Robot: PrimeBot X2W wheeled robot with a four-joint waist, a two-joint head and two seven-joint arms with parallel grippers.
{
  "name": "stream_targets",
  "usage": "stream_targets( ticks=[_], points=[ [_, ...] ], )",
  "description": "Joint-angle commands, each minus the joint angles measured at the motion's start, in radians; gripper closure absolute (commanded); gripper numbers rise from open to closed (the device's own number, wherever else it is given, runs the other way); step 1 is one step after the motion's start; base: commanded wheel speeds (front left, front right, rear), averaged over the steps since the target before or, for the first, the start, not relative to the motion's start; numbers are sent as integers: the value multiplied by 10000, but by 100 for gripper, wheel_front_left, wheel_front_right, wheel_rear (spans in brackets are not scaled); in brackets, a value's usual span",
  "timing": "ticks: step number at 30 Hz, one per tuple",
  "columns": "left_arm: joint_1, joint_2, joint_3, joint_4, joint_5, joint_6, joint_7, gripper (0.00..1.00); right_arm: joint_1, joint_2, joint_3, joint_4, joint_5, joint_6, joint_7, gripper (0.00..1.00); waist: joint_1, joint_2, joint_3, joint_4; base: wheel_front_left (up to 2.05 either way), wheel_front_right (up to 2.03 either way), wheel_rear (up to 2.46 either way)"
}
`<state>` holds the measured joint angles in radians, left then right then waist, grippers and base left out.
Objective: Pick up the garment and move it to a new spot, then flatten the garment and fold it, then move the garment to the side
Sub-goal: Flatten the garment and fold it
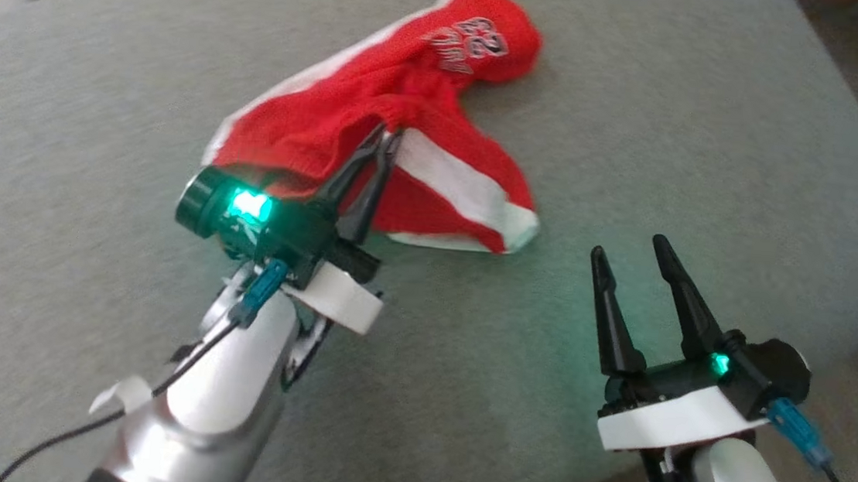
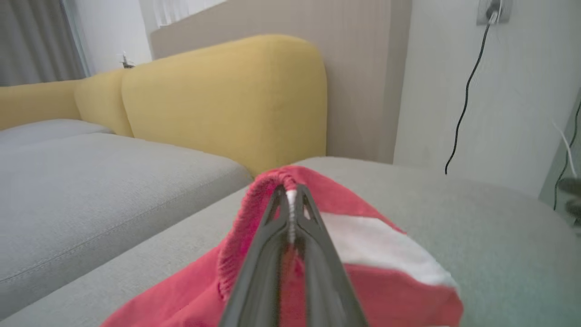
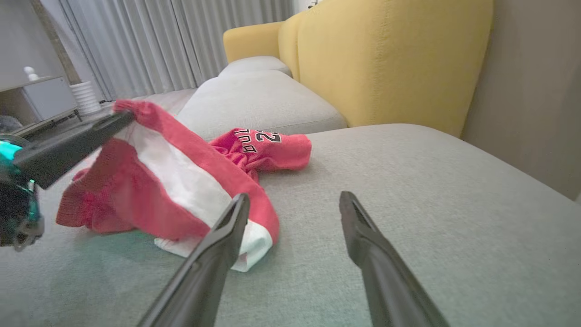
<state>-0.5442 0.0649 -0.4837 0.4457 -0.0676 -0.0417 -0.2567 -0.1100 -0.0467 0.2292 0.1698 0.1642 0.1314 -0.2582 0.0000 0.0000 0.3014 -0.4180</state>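
1. Far left first: the left arm's pale forearm comes up from the lower left corner, slanting up and to the right. Its wrist light glows green, and the fingers point into the middle of the cloth.
2. The left claw (image 1: 390, 130) is pinched right down on a ridge of the garment (image 1: 411, 92). In the left wrist view, ribbed red knit bunches over the tips (image 2: 290, 190) with a sliver of white caught between them.
3. The garment lies crumpled mid-way across the grey sofa seat (image 1: 641, 120). The lettered part is farthest from the robot, and a white-banded leg end is nearest.
4. From the right wrist view, the pinched fold (image 3: 131, 109) stands up like a tent while the rest sags onto the seat.
5. Handling call: this looks like light, limp knit with no stiffness at all. It should drape and trail from one pinch, and the textured weave ought to grip well. It is not fragile.
6. One mid-cloth pinch should do for carrying. For flattening, I'd want hem or waistband corners, one per claw.
7. Over on the right, the right claw (image 1: 630, 247) has its fingers spread wide and nothing in them. It sits over bare seat near the white leg end, on a forearm rising from the lower right.
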Motion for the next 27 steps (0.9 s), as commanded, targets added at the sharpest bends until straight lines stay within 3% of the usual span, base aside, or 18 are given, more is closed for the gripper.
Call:
stream_targets(
  ticks=[1, 5, 14, 27],
  points=[
    [168, 1, 329, -825, -172, -5, -51, 100, -35, -35, 113, -263, -122, -7, -36, 0, 0, 0, -240, 776, 0, 0, 0],
    [643, 37, 514, -1767, -417, 55, -51, 100, 36, -35, 44, -210, -262, -7, -36, 0, 0, 0, -351, 1506, 0, 0, 0],
    [1874, 816, 1199, -2947, -775, 356, -51, 100, 283, -78, 17, 571, -261, -7, -36, 0, 0, 0, -592, 3417, 0, 0, 0],
    [1982, 1127, 1642, -3202, -784, 541, -51, 100, -410, -480, 668, 2106, -209, -7, -36, 0, 0, 0, -310, 4652, 0, 0, 0]
  ],
)
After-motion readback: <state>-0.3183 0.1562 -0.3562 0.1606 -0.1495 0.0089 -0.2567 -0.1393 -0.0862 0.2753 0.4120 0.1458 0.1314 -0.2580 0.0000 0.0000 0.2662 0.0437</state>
